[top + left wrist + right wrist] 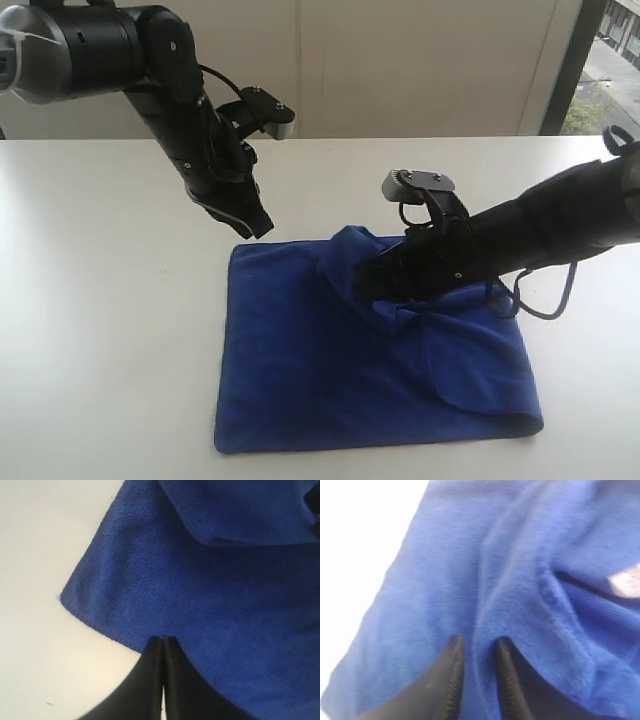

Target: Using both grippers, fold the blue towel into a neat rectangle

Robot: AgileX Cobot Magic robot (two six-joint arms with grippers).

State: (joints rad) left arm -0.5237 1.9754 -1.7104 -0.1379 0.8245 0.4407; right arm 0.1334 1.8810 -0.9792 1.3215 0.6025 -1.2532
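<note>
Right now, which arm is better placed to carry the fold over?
Right. The right gripper is partly open at a raised ridge of the blue towel; the left gripper hangs shut by the towel's corner, holding nothing.

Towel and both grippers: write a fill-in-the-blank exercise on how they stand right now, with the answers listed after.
1. The towel lying on the table is ___ in colour.
2. The fingers of the left gripper are pressed together and hold ___.
3. The right gripper is partly open at a raised fold of the ___.
Missing words: blue; nothing; towel.
</note>
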